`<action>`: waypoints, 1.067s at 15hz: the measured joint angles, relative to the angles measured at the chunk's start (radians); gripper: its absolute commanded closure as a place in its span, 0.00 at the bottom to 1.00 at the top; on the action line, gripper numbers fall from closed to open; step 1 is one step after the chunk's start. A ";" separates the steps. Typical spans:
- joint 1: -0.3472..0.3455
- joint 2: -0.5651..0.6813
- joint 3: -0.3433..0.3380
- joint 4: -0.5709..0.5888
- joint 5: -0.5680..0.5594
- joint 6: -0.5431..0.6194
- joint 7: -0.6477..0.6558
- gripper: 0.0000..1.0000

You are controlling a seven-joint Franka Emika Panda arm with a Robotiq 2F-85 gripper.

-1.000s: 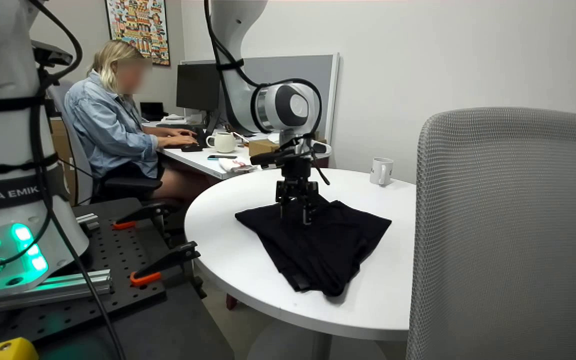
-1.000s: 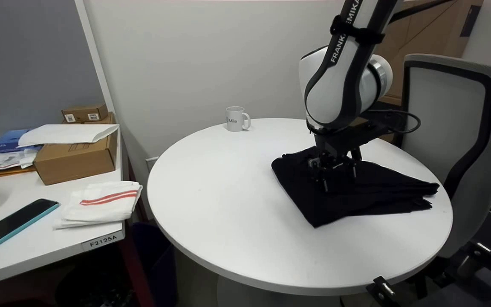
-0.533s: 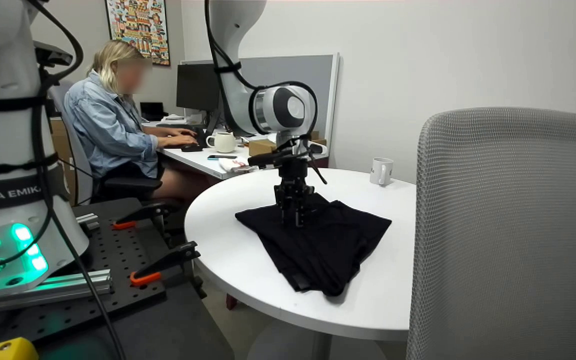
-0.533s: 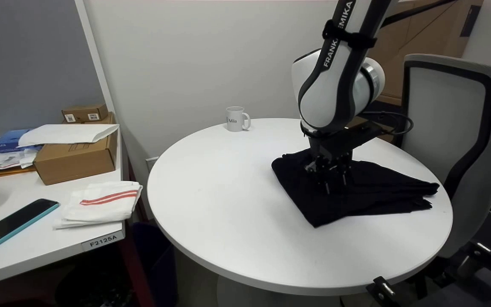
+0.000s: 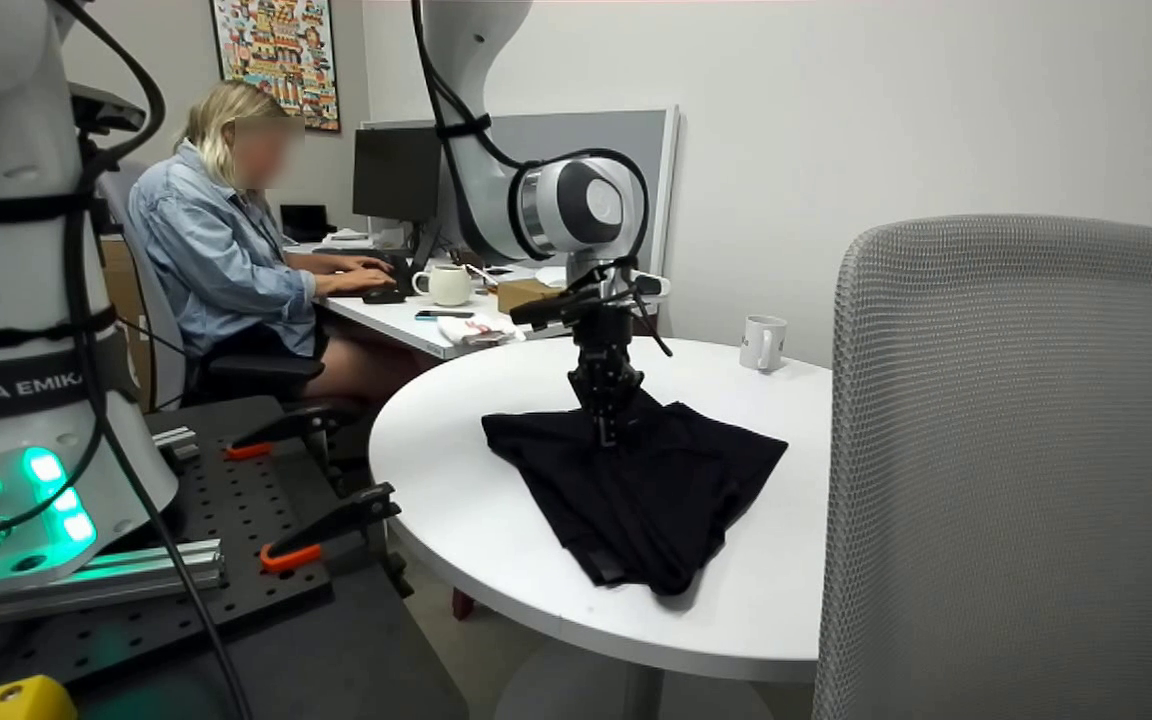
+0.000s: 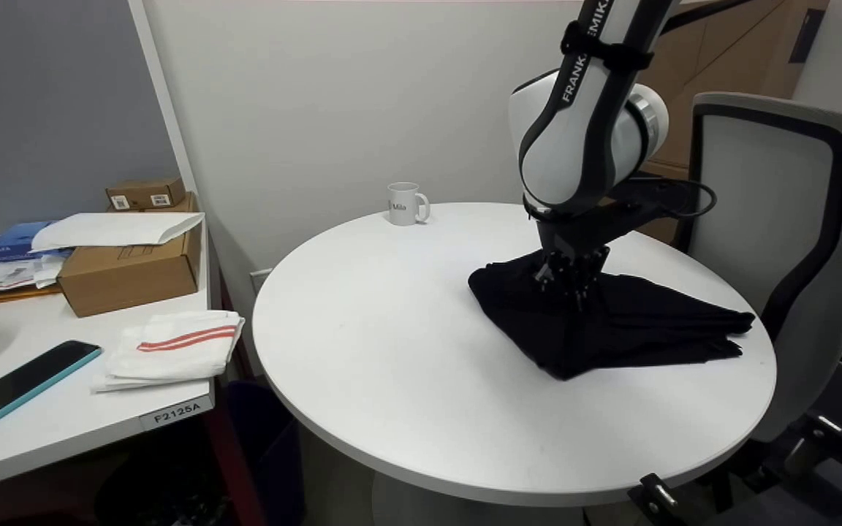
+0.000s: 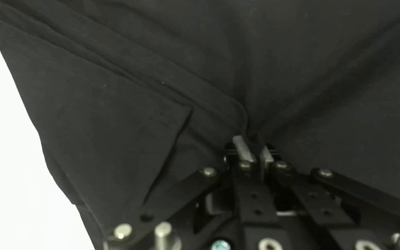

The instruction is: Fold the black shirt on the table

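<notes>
- "ANKA EMIK" can be read on the robot's base (image 5: pixel 26 270), cut off at the left of that exterior view.
- Part of the same lettering runs up the arm (image 6: pixel 563 157) in an exterior view, a black strap (image 6: pixel 607 53) across it.
- The white mug (image 6: pixel 401 204) carries the word "Mila" and stands near the far rim of the table (image 6: pixel 362 351).
- A label (image 6: pixel 177 413) on the front edge of the desk (image 6: pixel 63 409) reads "F2125A"; stickers on the small cardboard box (image 6: pixel 145 194) are too small to make out.
- The black shirt (image 5: pixel 641 515) lies on the table in both exterior views, its narrow end near the rim, close to the grey chair (image 6: pixel 761 204).
- A wide stretch of white tabletop runs from the shirt to the rim on the desk side.
- In the wrist view the gripper (image 7: pixel 254 150) has its fingers drawn together, clenched on a raised pinch of the shirt, well in from the fabric's left edge.
</notes>
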 measured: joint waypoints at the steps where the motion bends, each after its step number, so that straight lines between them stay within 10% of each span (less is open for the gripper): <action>1: 0.000 -0.007 -0.009 0.000 0.000 0.000 0.000 0.99; 5: -0.002 -0.040 -0.040 0.001 0.000 0.000 0.000 0.97; 7: -0.003 -0.053 -0.046 0.001 0.000 0.000 0.000 0.71; 8: -0.003 -0.059 -0.046 0.001 0.000 0.000 0.000 0.93; 16: -0.002 -0.069 -0.040 -0.001 0.000 0.000 0.000 0.99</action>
